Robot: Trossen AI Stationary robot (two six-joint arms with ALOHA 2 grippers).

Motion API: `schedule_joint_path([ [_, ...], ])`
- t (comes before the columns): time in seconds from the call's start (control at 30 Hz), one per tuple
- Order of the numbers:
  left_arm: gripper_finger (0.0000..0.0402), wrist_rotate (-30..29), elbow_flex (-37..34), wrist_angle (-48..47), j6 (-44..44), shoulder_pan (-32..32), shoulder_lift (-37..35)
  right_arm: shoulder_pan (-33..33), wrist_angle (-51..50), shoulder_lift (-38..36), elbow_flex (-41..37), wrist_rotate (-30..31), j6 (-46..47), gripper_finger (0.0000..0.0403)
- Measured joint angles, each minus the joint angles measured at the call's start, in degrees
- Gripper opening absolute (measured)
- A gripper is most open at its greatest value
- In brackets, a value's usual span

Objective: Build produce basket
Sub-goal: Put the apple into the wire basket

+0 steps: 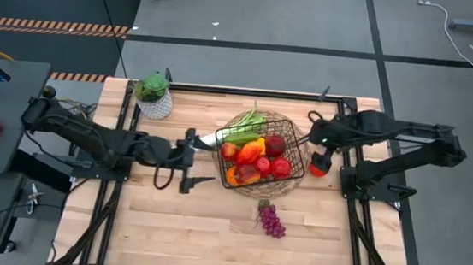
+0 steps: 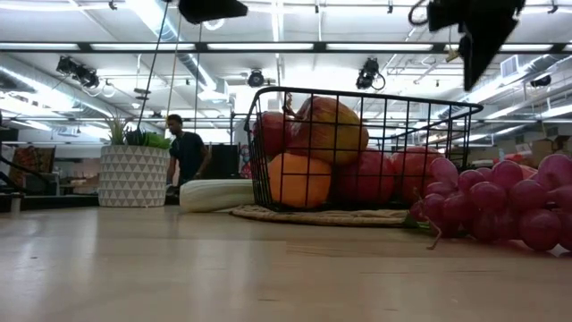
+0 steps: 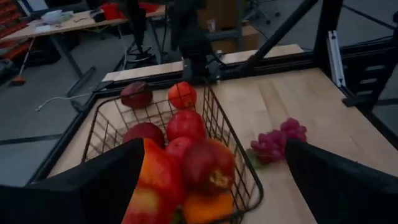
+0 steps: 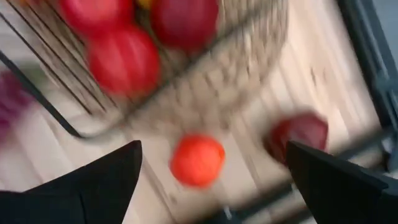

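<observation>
Overall, the wooden table [image 1: 168, 229] carries a wide bare area along its near edge and its left front quarter, while its left and right sides are crowded by both arm bases. At centre, the basket [image 1: 297, 146] rests on a round woven mat [image 1: 246, 119], whose rim shows only in part beneath the wire. Inside the basket, the produce [image 1: 256, 156] is piled to the rim: red apples, orange and yellow pieces, and a green item at the far side; single pieces overlap and are hard to separate. A long white leek [image 2: 214, 194] juts out of the basket's left end. The left gripper [image 1: 189, 158] hovers just left of the basket, fingers spread apart and holding nothing. The right gripper [image 1: 325, 149] stands beside the basket's right end, fingers likewise apart and empty; its wrist view is blurred. A potted plant [image 1: 154, 95] occupies the far left. The purple grapes [image 1: 272, 221] lie outside, on bare wood near the front. Two loose fruits, one orange-red [image 4: 197, 160] and one dark red [image 4: 300, 134], sit on the table beside the mat.
</observation>
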Motion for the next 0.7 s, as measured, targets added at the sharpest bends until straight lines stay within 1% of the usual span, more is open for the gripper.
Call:
schedule_joint_path([
  [0.1, 0.0396, -4.1, -1.6, 0.1, -0.5, -2.3, -2.6, 0.3, -4.5, 2.7, -0.9, 0.4, 3.3, 0.0400],
  [0.13, 0.0396, -5.6, -2.2, 0.0, -0.6, -3.1, -3.6, 0.6, -4.6, 2.7, -1.6, 0.3, 4.1, 0.0400],
  [0.27, 0.0396, -8.9, -4.3, 0.0, -1.3, -6.4, -6.9, 2.1, -1.2, -0.4, -7.0, -2.1, 5.5, 0.0400],
  [0.4, 0.0396, -9.5, -5.5, -0.9, -2.4, -8.9, -8.9, 3.2, 2.1, -4.6, -14.7, 0.4, 9.3, 0.0400],
  [0.53, 0.0396, -12.1, -5.7, -2.0, -2.2, -10.7, -9.4, 4.6, 6.8, -6.2, -21.7, -0.9, 11.4, 0.0400],
  [0.6, 0.0396, -13.4, -5.7, -1.8, -2.2, -11.8, -9.6, 6.2, 7.8, -7.2, -24.4, 0.5, 12.6, 0.0400],
  [0.7, 0.0396, -15.3, -5.7, -2.6, -2.2, -13.2, -9.5, 8.3, 8.7, -8.7, -27.3, 5.2, 14.4, 0.0400],
])
